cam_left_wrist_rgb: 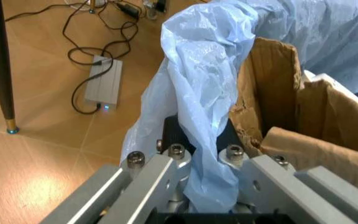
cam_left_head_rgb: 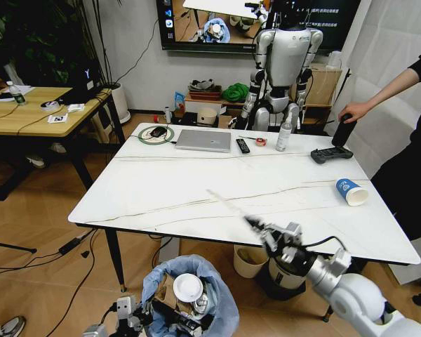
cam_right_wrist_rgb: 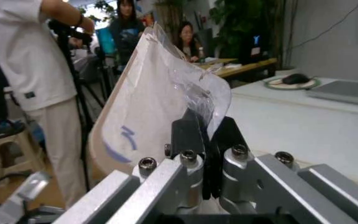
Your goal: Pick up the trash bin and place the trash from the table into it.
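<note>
We held the trash bin (cam_left_head_rgb: 189,295) below the table (cam_left_head_rgb: 196,189) edge, left gripper (cam_left_wrist_rgb: 204,186) pinching its blue liner, while our right gripper (cam_right_wrist_rgb: 205,140) clamped a whitish piece of packaging over the table's near edge.

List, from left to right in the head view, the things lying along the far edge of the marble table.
Green ring with a mouse on it → laptop → remote → red tape roll → clear bottle → game controller. Nearer the right side of the table lies the blue paper cup.
</note>
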